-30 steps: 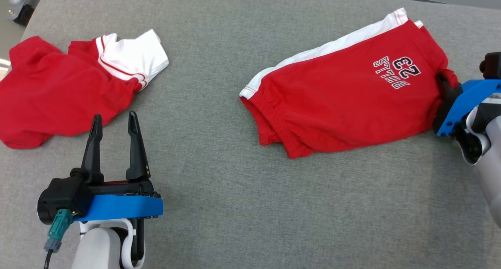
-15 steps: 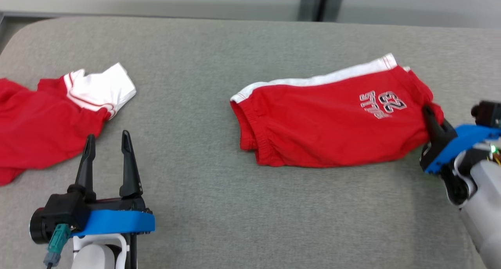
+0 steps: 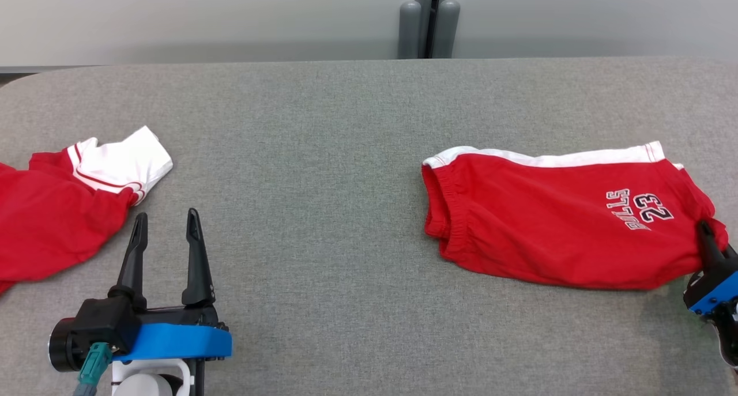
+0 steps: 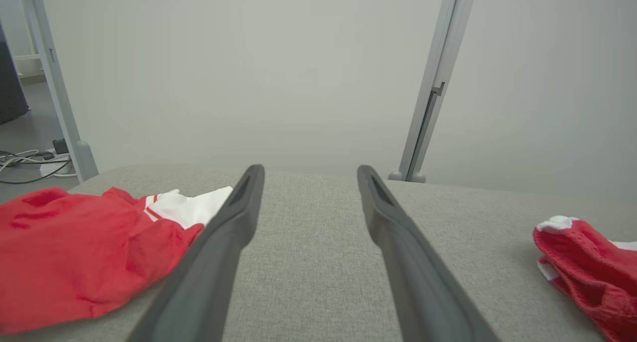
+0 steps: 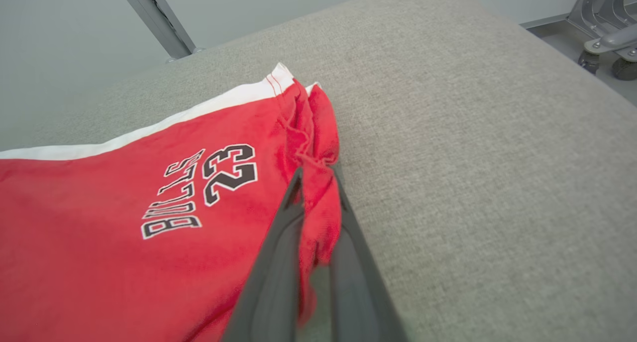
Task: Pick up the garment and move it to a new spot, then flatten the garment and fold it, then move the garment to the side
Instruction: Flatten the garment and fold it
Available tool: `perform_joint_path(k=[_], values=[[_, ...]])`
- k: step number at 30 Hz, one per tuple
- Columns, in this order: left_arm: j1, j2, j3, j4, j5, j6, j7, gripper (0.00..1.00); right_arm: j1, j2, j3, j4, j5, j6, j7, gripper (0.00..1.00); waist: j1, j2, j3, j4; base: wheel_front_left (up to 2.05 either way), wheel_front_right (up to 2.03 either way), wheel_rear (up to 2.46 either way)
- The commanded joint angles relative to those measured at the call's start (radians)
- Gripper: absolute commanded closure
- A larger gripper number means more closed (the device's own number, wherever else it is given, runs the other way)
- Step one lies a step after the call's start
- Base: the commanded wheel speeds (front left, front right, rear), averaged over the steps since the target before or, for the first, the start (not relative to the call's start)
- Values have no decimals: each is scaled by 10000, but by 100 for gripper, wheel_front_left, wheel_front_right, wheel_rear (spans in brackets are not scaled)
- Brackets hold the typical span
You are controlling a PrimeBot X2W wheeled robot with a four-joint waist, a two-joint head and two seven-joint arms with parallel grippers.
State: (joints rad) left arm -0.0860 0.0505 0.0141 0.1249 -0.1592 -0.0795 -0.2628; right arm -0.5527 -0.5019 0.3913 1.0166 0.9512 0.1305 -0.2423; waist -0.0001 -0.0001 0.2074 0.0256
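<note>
Shorts (image 3: pixel 553 234), red with a white side stripe and BULLS 23 lettering, lay spread on the right side of the grey worktop (image 3: pixel 323 281), and I saw their right edge bunched between the fingers of my right claw (image 5: pixel 318 182), pinched tight on the cloth. My left claw (image 3: pixel 166 217) hung over the near left of the worktop with fingers wide and nothing between them, near a crumpled red and white garment (image 3: pixel 52 223), well apart from the shorts.
</note>
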Motion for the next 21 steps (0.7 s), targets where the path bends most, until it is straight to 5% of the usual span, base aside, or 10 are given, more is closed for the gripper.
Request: perform_joint_path(k=[1, 21], values=[[89, -4, -79, -26, 6, 25, -29, 0, 225, -109, -69, 51, 65, 5, -96, 100, 1, 1, -50, 44, 0, 0, 0], [368, -3, -71, 233, -92, -64, -29, 0, -682, 1051, 265, -2194, -844, 5, -234, 100, 1, 1, -724, 39, 0, 0, 0]])
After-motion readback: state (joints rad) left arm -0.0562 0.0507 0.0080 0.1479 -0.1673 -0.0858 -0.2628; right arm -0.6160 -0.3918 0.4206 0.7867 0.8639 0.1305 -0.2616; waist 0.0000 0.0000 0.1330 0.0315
